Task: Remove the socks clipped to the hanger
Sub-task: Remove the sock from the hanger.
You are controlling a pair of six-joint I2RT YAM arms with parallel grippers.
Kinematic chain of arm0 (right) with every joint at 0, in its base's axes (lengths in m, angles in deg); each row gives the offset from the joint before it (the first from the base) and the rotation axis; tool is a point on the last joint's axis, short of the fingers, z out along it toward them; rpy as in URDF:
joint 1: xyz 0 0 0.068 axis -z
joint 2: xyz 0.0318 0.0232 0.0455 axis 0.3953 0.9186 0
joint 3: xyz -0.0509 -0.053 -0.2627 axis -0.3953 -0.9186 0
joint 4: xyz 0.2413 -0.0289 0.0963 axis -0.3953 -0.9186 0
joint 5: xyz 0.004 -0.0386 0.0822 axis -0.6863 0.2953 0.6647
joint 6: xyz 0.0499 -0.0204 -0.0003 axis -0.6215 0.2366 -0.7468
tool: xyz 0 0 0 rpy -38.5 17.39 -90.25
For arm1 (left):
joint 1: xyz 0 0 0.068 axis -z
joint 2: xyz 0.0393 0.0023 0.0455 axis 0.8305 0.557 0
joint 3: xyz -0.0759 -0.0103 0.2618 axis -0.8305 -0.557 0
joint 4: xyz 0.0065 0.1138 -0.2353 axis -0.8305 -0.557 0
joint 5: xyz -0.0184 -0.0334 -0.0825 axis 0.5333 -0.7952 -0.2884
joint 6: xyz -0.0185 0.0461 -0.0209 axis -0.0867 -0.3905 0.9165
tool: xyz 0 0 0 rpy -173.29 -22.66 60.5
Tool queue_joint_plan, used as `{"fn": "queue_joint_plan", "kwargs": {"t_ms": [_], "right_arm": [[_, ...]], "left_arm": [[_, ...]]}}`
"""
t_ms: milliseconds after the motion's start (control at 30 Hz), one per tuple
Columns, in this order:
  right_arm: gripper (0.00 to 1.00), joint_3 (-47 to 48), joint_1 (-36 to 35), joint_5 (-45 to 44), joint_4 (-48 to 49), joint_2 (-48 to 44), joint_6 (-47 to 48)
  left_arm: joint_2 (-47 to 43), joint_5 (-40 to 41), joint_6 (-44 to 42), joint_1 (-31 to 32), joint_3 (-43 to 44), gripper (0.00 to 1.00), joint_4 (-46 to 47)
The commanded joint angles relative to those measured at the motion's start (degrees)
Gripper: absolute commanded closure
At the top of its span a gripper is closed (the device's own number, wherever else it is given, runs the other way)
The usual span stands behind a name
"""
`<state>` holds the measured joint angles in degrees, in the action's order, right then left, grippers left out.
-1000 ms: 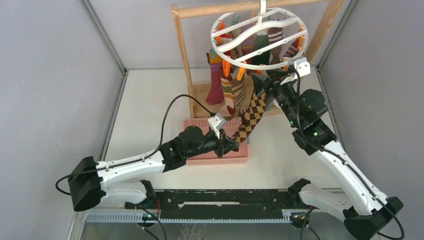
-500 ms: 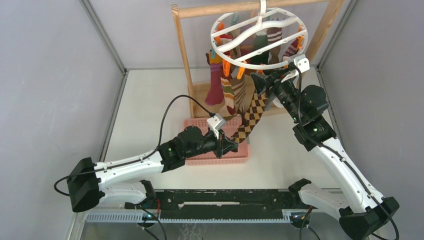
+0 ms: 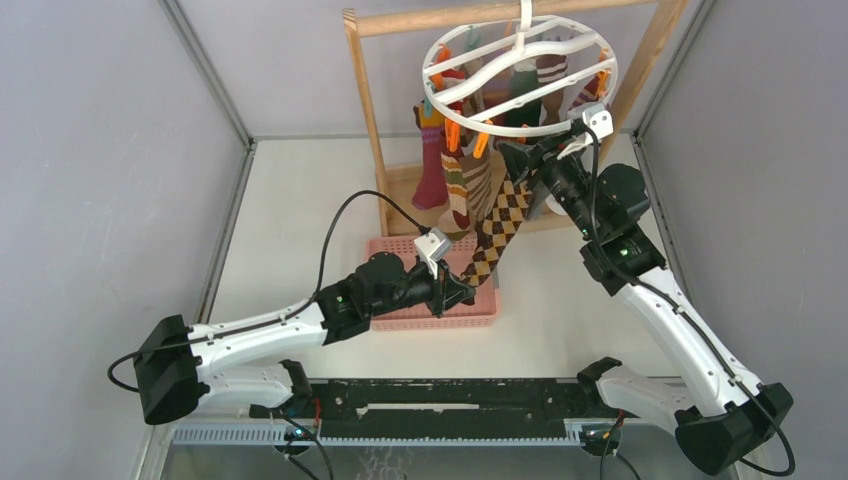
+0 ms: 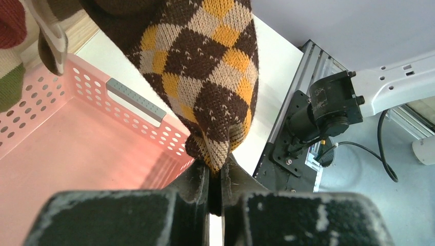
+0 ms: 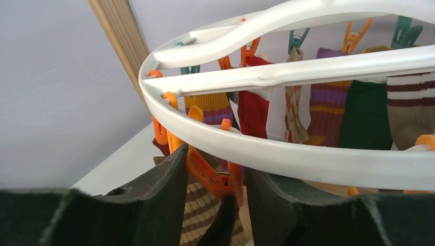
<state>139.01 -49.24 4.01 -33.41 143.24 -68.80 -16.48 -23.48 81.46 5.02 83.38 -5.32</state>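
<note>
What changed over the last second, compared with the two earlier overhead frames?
The right gripper shifted slightly sideways at the rim of the hanger. Its jaws now stand either side of an orange clip, though whether they press it cannot be told. Nothing was let go. The left gripper stays shut on the toe of the argyle sock above the basket, and the sock still stretches up to the hanger.
</note>
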Motion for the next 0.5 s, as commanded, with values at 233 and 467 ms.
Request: {"fn": "queue_joint_plan", "kwargs": {"t_ms": [233,467], "right_arm": [[0.69,2.9,0.0,-1.4,3.6,0.0,-1.1],[0.86,2.9,-0.1,-1.7,2.8,0.3,-1.1]], "left_arm": [[-2.0,-0.3,-1.7,0.1,2.8,0.96,1.3],[-2.3,-0.1,-1.8,0.1,2.4,0.96,1.2]]}}
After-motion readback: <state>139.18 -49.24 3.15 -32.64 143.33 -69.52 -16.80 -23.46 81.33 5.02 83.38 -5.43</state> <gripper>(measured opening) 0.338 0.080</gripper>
